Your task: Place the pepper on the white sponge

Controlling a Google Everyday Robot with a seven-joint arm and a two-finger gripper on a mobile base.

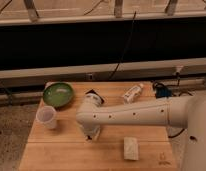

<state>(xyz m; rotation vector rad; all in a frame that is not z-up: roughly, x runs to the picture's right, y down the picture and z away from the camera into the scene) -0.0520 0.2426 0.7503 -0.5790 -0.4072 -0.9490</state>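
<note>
Apparently we are at the pick-up: our gripper (92, 133) hangs low over the table (51, 150), left of the white sponge (130, 148) and apart from it. We cannot make out the pepper, nor tell whether the gripper grasps it. Next, we judge, comes a sure hold and a rightward carry.

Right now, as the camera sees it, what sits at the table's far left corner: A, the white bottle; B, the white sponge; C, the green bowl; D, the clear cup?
C: the green bowl sits at the table's far left corner; the bottle lies far right, the white sponge near right, the cup nearer than the bowl, and the gripper hangs over the table's middle.
</note>
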